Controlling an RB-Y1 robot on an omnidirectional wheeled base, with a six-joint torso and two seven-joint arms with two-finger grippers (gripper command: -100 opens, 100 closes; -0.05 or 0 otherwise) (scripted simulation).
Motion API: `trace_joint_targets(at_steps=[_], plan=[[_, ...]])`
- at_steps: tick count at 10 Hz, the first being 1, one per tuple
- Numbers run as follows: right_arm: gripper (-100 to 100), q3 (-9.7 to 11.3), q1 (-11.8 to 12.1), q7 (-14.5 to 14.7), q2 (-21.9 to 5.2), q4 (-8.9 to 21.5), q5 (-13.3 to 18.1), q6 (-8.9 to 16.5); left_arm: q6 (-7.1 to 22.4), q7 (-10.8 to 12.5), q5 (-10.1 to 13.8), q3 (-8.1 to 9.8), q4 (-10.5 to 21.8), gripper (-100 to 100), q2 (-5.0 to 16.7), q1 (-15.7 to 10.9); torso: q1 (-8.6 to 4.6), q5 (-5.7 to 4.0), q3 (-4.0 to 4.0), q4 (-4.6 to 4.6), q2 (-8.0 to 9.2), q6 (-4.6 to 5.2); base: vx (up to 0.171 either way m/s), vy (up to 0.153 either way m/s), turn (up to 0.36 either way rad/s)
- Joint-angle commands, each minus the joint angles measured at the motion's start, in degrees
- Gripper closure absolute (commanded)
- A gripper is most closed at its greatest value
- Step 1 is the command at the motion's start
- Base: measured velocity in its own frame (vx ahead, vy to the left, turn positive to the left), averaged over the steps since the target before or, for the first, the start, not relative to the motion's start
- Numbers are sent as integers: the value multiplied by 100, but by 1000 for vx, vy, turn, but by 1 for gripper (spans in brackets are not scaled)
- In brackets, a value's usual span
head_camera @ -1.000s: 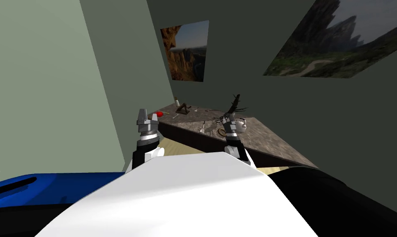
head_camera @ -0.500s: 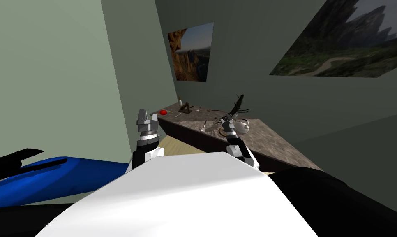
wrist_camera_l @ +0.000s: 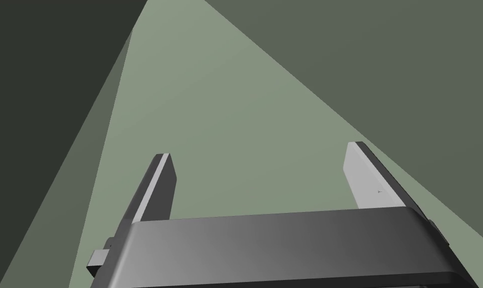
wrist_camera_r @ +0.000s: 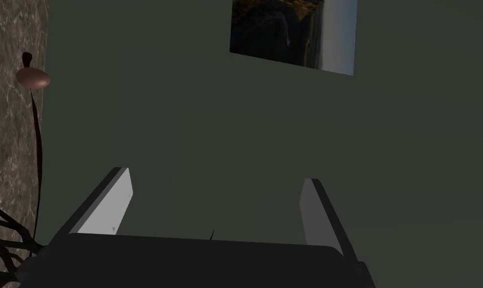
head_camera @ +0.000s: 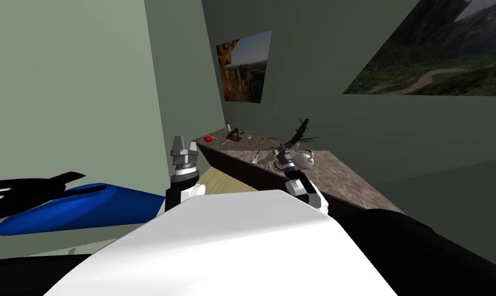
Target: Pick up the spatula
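- Pincer on my right arm [head_camera: 282, 151], wide open, hovers above the marbled counter [head_camera: 339, 180] beside a twiggy plant [head_camera: 299, 133].
- Left pincer [head_camera: 184, 145], wide too, points upward near the counter's left end.

Two pincers [head_camera: 185, 143] [head_camera: 284, 149], two wall pictures [head_camera: 244, 67] [head_camera: 437, 56], one counter [head_camera: 339, 177]

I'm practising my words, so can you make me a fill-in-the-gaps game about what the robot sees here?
The small round thing at the far end of the counter is ___. The long rounded shape low on the left is ___. The left gripper and right gripper both have their fingers ___. The gripper beside the dark twiggy plant is the ___ one.
Missing words: red, blue, open, right.
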Motion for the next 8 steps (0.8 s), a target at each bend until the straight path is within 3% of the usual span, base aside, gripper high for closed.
trace_joint_targets(at_steps=[1,4,5,6,7,8], plan=[[-100,-14,-32,-40,-286,24,-199,286,0,0,0,0,0,0,0,0,0,0,0,0,0,0,-46,-20,152],[-100,-24,-52,-66,-552,30,-372,587,0,0,0,0,0,0,0,0,2,1,-1,0,-1,-2,-34,-11,94],[-100,-33,-69,-87,-805,42,-545,800,0,0,0,0,0,0,0,0,4,1,-2,-1,-3,0,-39,-1,134],[-100,-33,-69,-87,-807,42,-545,864,0,0,0,0,0,0,0,0,6,2,-1,0,-1,-2,-32,-6,86],[-100,-38,-80,-101,-1063,58,-717,1076,0,0,0,0,0,0,0,0,5,1,-2,-1,-3,0,-32,2,162],[-100,-38,-80,-101,-1063,58,-717,1142,0,0,0,0,0,0,0,0,6,1,-2,-1,-4,-3,-26,-3,76]])
